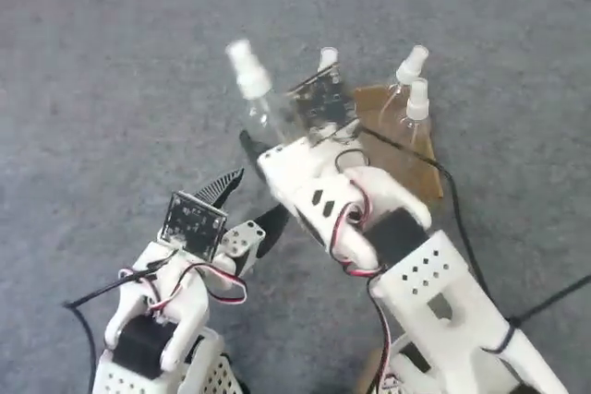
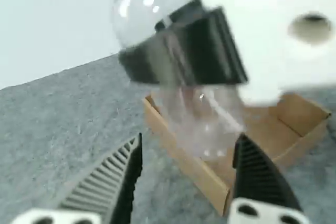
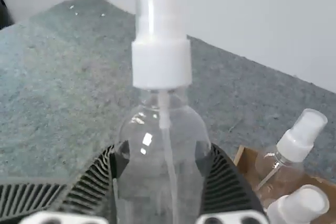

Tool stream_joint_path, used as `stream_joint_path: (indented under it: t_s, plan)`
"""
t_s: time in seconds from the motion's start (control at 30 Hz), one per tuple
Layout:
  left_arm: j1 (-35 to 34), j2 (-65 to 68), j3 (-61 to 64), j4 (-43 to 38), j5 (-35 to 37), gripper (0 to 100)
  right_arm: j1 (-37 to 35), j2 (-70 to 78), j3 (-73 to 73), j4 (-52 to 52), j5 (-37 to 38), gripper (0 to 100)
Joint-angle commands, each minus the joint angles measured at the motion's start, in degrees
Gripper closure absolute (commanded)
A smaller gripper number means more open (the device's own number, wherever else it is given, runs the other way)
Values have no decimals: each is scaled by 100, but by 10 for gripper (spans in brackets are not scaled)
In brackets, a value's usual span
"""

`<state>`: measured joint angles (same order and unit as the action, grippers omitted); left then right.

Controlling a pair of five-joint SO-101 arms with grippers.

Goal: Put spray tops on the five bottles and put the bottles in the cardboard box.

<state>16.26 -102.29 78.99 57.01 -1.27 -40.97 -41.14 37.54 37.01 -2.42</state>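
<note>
Grey carpet (image 1: 92, 89): your right gripper (image 3: 163, 179) clamps upright bottle (image 3: 160, 129) just beside box (image 1: 420, 173); left gripper (image 1: 251, 198) spread, empty.

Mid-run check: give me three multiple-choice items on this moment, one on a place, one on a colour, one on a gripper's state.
1. The two capped bottles beyond the held bottle stand: A in the cardboard box; B on the carpet; C on a shelf.
2. The spray tops are: A black; B white; C blue.
3. The left gripper is: A shut on a bottle; B open and empty; C shut on a spray top.
Answers: 1 A, the right wrist view shows them inside the box's wall. 2 B, every top is white. 3 B, its fingers stand apart with nothing between them.
</note>
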Motion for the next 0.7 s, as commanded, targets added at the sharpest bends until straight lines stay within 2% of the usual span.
stream_joint_path:
  t_s: [0.0, 0.47, 0.67]
  plan:
    - [0, -70, -4, -255, 79, 739, -101, -48, -466, 242, -44, 992]
    - [0, -70, 22, -255, 70, 739, -57, -892, -457, 1121, -26, 992]
    - [9, -70, 22, -246, 70, 739, -48, -901, -457, 1226, 334, 992]
